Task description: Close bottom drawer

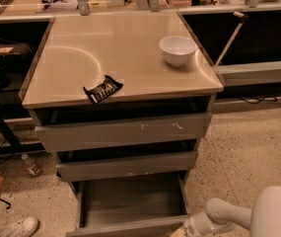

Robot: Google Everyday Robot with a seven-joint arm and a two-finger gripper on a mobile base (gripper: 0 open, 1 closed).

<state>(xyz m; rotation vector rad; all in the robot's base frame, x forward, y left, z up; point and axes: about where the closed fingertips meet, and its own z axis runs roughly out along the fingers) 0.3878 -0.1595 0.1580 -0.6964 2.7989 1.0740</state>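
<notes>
Bottom drawer (130,201) sits at 6 o'clock in the view, lowest of the three in the grey cabinet. It is pulled well out, with the bare flat tray showing and nothing in it. Its slim front runs along the bottom edge of the view. The middle drawer (127,165) and the scratched top drawer (125,131) above it each stick out a little, far less than the bottom one.

The gripper (179,231) is down at 5 o'clock, at the right end of the bottom drawer's front, touching it. Can't tell whether the pincer is open or closed, as most of it is cut off. The white arm (258,214) comes in low from 4 o'clock.

Step in hand, as I read it: approach is done and the push is under way, but the drawer is not yet closed. The task looks barely started, going by how far out the tray is.

The next move calls for keeping the push straight toward 12 o'clock, square to the front. The contact is off to the right end, so the drawer may skew on its runners; a more central contact would be safer.

On the cabinet top (120,48) there is a white bowl (177,50) at 1 o'clock and a black snack packet (103,89) at 10 o'clock near the front edge. Neither is involved.
</notes>
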